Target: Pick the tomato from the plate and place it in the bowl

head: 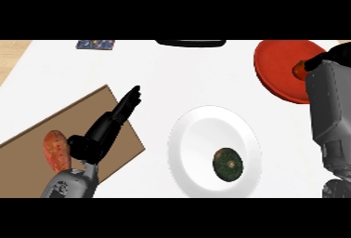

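My right hand covers part of the tomato (299,69).

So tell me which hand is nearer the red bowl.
Right. The right hand sits at the red bowl's right edge, overlapping it. The left hand is far off to the left, over the brown board, beyond the white plate.

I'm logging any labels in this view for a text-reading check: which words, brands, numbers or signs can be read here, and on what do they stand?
None can be read.
The small dark patterned item at the counter's far edge shows coloured specks, too blurred to tell whether they are text.
The white plate, red bowl, brown board and both forearms show no writing.
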Motion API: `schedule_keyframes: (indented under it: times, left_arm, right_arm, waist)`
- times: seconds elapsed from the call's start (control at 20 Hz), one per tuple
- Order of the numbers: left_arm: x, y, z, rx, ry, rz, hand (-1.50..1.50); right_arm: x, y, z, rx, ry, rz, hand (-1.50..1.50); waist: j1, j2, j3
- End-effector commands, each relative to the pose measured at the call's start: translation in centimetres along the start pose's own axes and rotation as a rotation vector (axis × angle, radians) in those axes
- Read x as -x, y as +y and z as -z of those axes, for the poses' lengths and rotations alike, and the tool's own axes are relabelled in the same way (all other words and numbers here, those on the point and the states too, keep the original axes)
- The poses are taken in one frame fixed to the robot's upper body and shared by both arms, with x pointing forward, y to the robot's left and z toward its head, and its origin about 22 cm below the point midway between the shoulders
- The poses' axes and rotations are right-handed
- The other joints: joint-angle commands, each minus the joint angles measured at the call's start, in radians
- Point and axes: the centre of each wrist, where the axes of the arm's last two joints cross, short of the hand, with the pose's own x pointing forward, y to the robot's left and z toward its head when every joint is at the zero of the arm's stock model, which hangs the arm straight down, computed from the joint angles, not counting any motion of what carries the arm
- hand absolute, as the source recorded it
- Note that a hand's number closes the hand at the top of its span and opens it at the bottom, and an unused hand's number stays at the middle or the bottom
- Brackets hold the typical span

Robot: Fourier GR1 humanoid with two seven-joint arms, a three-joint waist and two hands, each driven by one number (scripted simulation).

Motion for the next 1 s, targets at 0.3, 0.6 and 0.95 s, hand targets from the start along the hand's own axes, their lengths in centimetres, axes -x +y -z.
schedule_keyframes:
  times: [0.3, 0.6, 0.95]
  left_arm:
    - [1.0, -0.2, -0.8, -0.018, 0.023, -0.019, 0.0]
    - [1.5, 0.7, -1.8, -0.044, 0.045, -0.013, 0.0]
    - [1.5, 0.8, -1.1, -0.048, 0.051, -0.015, 0.0]
  right_arm:
    - [1.4, -1.9, 0.5, 0.27, 0.263, 0.401, -1.5]
    - [3.6, -2.5, -1.9, 0.337, 0.306, 0.515, -1.5]
    - [8.1, -3.8, 0.0, 0.47, 0.326, 0.561, -1.5]
  waist:
    - [-0.028, -0.016, -0.002]
    - [-0.045, -0.03, -0.004]
    - [-0.05, -0.038, -0.003]
